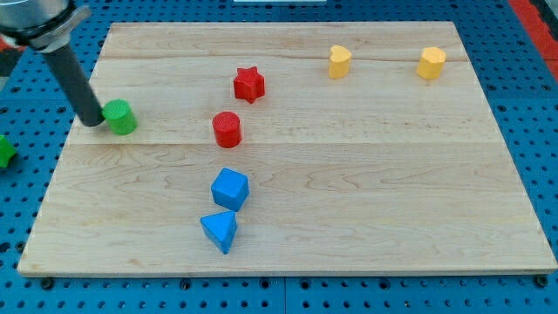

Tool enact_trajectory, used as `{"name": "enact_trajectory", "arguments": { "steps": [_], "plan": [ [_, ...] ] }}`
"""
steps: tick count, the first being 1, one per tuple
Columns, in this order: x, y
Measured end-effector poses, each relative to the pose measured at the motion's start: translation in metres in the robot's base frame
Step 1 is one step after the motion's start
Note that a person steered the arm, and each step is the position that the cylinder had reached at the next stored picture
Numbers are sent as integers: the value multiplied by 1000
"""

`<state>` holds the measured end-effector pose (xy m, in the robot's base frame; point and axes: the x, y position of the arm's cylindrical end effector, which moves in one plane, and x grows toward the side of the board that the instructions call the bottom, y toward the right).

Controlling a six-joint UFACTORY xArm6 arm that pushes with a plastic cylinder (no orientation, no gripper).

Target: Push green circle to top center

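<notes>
The green circle block sits near the left edge of the wooden board. My tip stands right beside it on its left, touching or almost touching it. The dark rod rises from there toward the view's top left corner. The top center of the board lies to the right of the red star.
A red cylinder stands at mid-board, right of the green circle. A blue polygon block and a blue triangle lie below it. Two yellow blocks sit at the top right. A green block lies off the board at the left.
</notes>
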<state>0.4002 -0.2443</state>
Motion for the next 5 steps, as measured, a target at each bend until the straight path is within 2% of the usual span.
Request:
{"name": "enact_trajectory", "arguments": {
  "steps": [1, 2, 4, 5],
  "plan": [
    [35, -1],
    [27, 16],
    [-76, 86],
    [-89, 90]
  ]
}}
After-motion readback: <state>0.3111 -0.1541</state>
